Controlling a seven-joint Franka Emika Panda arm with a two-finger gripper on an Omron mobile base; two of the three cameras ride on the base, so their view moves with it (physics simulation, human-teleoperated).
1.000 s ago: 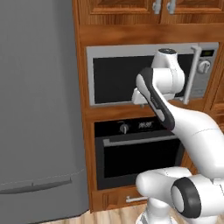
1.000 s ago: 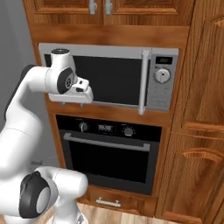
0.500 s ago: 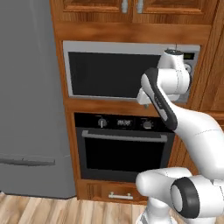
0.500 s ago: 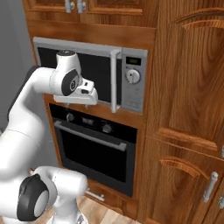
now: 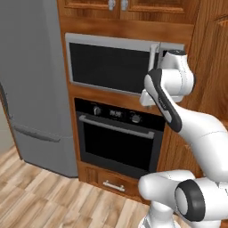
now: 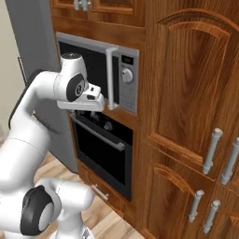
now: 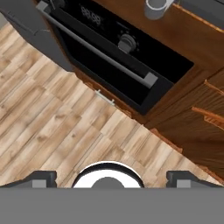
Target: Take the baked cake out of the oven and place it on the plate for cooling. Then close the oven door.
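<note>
The oven [image 5: 119, 138] is built into the wooden cabinet wall, directly below the silver-framed microwave [image 5: 116, 64]. The oven door [image 5: 120, 144] is closed, flush with the cabinet front, its long grey bar handle [image 5: 119, 128] running horizontally just under the dark control strip [image 5: 116, 114] with its round knobs and small display. The baked cake cannot be seen behind the closed door. A narrow drawer [image 5: 113, 184] sits beneath the oven, just above the wood-plank floor [image 5: 40, 196]. A tall grey refrigerator [image 5: 33, 84] stands against the cabinet's left side. To the right, arched wooden cupboard doors [image 6: 191, 88] carry upright grey handles. The gripper [image 7: 109, 178] is raised in front of the microwave's lower right corner, pointing down at the floor before the oven; its fingertips [image 7: 41, 178] stand wide apart with nothing between them.
</note>
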